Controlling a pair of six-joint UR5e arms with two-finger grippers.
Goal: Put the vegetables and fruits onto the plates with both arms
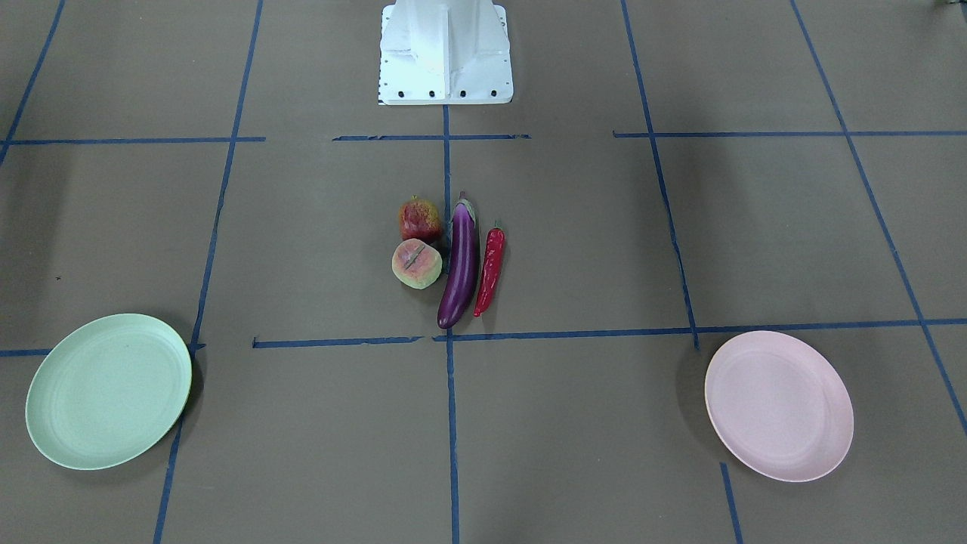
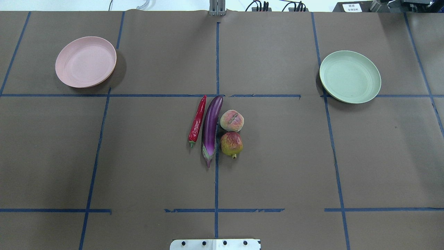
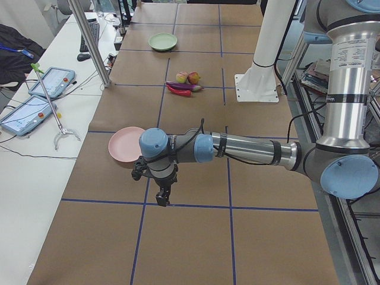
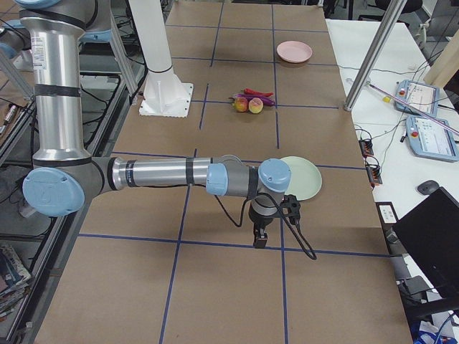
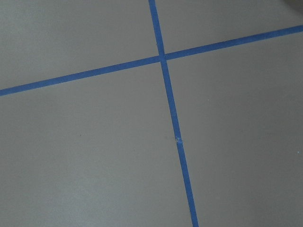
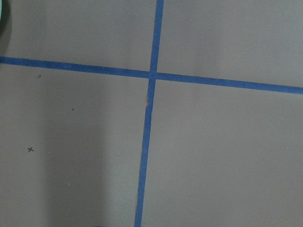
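Eggplant [image 2: 211, 125], chili [image 2: 197, 119], peach [image 2: 232, 120], pomegranate [image 2: 231, 143] clustered between plates [image 2: 85, 61] [image 2: 349, 76]

Bright, even light; soft shadows; sharp focus.

Silver-grey arms [image 3: 249, 148], light-blue joint caps [image 3: 155, 142], white base [image 1: 446, 53]

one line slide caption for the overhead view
Mid-table cluster of chili pepper, eggplant, peach and red fruit; empty pink plate far left, empty green plate far right.
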